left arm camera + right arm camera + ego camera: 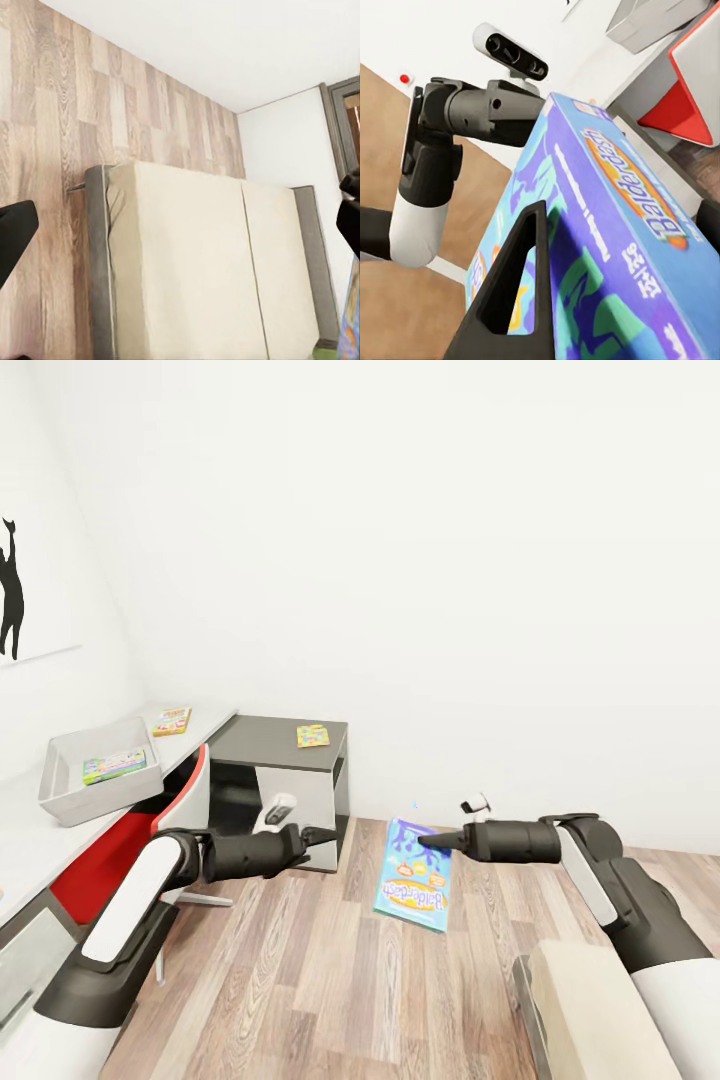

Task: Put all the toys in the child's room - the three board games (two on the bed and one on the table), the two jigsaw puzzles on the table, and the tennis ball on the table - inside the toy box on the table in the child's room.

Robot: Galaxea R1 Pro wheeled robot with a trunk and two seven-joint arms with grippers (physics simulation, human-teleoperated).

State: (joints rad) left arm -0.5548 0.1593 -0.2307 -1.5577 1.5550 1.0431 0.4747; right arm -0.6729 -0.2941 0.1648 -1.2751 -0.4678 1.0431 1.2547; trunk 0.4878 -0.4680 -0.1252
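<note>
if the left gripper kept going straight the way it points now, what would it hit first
Most likely the bed: the left wrist view looks along the left gripper across bare floor to its beige mattress and grey frame. The blue game box hanging from the right gripper sits off to one side, though depth is uncertain.

The toy box (100, 772) holds a flat item too small to identify; the bed (590, 1010) is cut off at the frame's edge.
</note>
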